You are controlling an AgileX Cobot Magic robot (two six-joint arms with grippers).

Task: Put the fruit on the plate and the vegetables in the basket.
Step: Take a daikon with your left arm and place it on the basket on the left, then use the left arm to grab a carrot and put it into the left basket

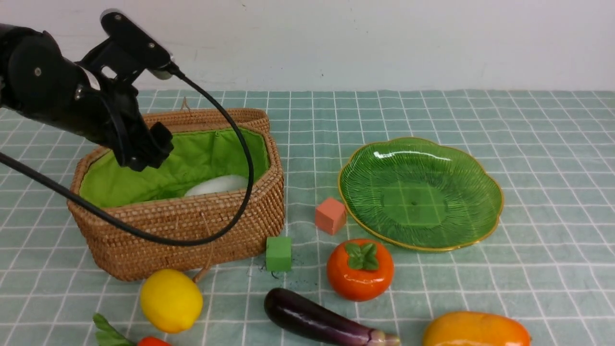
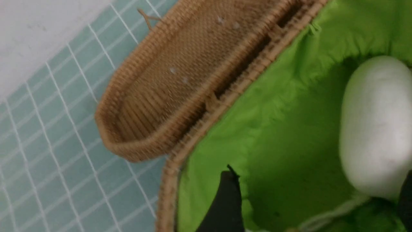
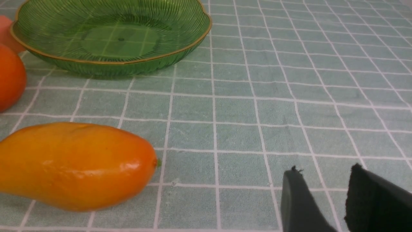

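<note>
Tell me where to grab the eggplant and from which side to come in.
Take the eggplant across the thick middle of its purple body, coming straight down from above and closing across its width. It lies flat and slanted on the cloth, and it is long and glossy, so the tapered stem end would probably slip. Mind the persimmon just beyond it.

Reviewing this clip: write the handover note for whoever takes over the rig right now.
Left gripper: open, empty, over the basket.
Right gripper: slightly open, empty, low over the cloth near the mango.
Done: white vegetable lies in the basket.
Left: lemon, persimmon and mango go to the plate, which holds no fruit; eggplant and red leafy piece go to the basket. No potato in view.
</note>
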